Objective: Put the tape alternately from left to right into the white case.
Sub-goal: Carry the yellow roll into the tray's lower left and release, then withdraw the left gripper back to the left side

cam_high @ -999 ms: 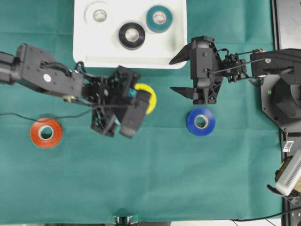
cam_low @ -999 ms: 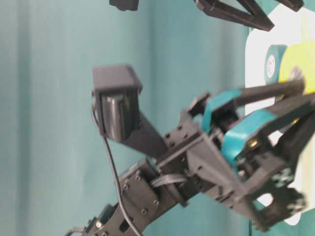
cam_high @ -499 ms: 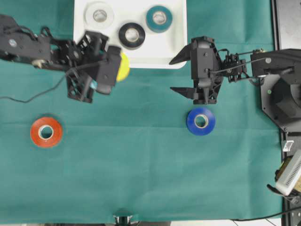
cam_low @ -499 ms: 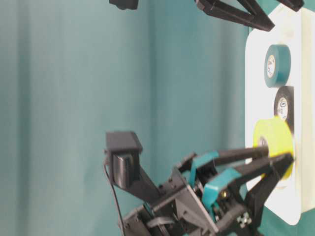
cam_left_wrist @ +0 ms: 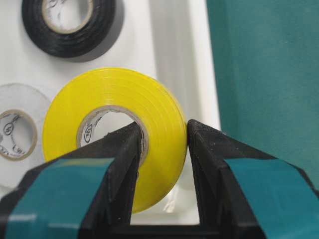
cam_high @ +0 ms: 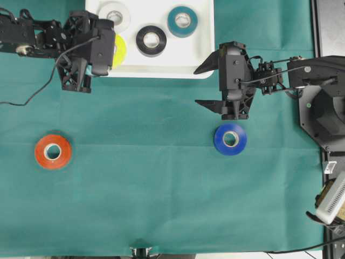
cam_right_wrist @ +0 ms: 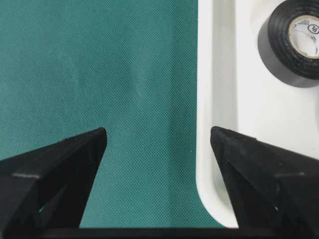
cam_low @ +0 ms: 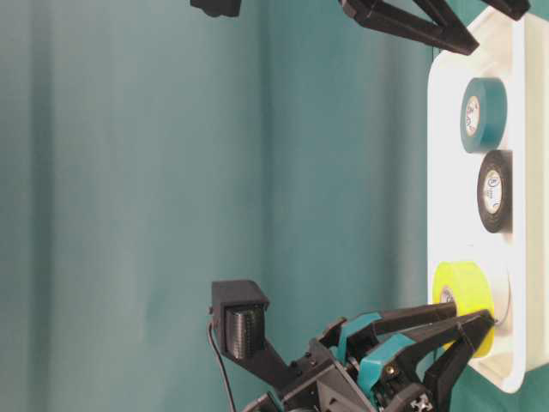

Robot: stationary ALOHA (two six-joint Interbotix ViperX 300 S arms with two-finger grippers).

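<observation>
Green cloth (cam_high: 161, 205): it covers the whole table under all things.
White case (cam_high: 161, 62): it lies at the top edge of the overhead view, on the cloth; its bottom right corner is near the right gripper.
Right gripper (cam_high: 207, 83): its jaws stand wide apart and hold nothing; it hangs just beside the case corner, above the blue roll.
Left gripper (cam_high: 110, 51): its fingers are closed on the yellow roll, one finger inside the core and one on the outer side; it is over the left part of the case.
Yellow roll (cam_left_wrist: 114, 134): held face up above the case floor, beside the white roll.
White roll (cam_high: 114, 13): flat in the case, top left.
Black roll (cam_high: 151, 40): flat in the case, in the middle.
Teal roll (cam_high: 182, 21): flat in the case, right.
Blue roll (cam_high: 230, 139): flat on the cloth, outside the case.
Orange-red roll (cam_high: 53, 151): flat on the cloth, far left.
</observation>
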